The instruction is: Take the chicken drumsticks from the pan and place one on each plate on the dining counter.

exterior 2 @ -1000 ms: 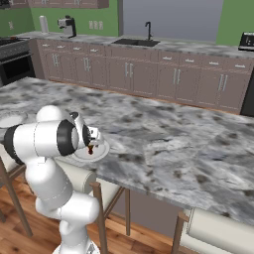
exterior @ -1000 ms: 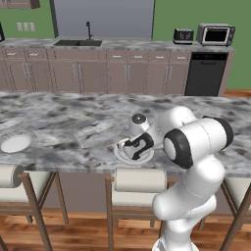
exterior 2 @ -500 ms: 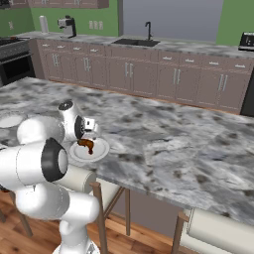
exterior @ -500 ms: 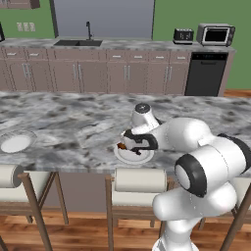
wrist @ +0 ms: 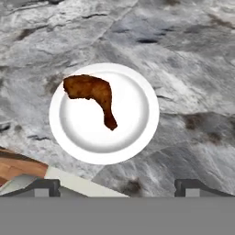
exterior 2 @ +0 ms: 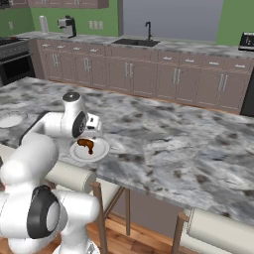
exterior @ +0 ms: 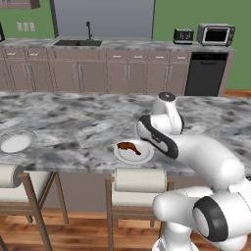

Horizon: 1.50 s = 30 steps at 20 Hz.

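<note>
Drumstick (wrist: 94, 95): lay on the near plate (wrist: 133, 133), thick end toward the rim, thin end toward the middle; free of the robot, so this one looked delivered.
Near plate: sat close to the table's (exterior: 73, 127) front edge, above a stool (exterior: 140, 180), as a place setting would.
Far plate (exterior: 15, 143): bare, well apart along the same edge; by my reading it waited for the other drumstick.
Fingers (wrist: 43, 186): spread wide, nothing between them, hanging above the near plate and clear of the meat — the stance of a hand that had let go.
Gripper (exterior 2: 93, 126): just beside and above the near plate, pointed down at it.
Step in hand: judged to be release done on one plate; the far plate remained to be served.
Risk: a low sweep away could nudge the plate toward the edge.
</note>
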{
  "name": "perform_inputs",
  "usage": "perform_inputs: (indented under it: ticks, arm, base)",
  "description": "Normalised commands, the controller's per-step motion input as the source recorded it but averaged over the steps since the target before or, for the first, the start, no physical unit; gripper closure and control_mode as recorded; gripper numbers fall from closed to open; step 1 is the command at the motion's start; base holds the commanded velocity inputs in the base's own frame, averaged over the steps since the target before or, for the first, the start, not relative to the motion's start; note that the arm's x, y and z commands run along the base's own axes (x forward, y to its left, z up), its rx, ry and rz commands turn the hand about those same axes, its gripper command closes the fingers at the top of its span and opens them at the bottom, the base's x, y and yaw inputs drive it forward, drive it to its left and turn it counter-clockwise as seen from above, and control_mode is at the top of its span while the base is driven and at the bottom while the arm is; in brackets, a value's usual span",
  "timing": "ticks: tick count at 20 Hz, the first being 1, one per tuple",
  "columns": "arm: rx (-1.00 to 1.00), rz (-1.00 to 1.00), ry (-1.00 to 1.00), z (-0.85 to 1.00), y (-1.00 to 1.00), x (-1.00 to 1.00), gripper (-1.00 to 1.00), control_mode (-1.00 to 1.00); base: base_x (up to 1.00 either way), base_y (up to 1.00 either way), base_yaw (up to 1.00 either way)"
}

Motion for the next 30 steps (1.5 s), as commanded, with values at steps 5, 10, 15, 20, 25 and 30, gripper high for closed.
perform_inputs:
  ticks: [5, 10, 15, 20, 25, 30]
  arm:
    - [0.14, 0.0, 0.0, 0.33, -0.23, -0.93, -1.0, -1.0]
    - [0.02, 0.0, 0.01, 0.2, -0.17, -0.77, -1.0, -1.0]
    - [0.0, 0.0, 0.06, 0.06, -0.17, -0.59, -1.0, -1.0]
    - [-0.01, 0.0, -0.01, 0.0, -0.06, -0.36, -1.0, -1.0]
    - [0.0, 0.0, 0.0, 0.0, 0.0, 0.0, -1.0, -1.0]
    - [0.0, 0.0, 0.0, 0.0, 0.0, -0.08, -1.0, -1.0]
  base:
    - [0.0, 0.0, 0.0]
    - [0.0, 0.0, 0.0]
    - [0.0, 0.0, 0.0]
    - [0.0, 0.0, 0.0]
    - [0.0, 0.0, 0.0]
    - [0.0, 0.0, 0.0]
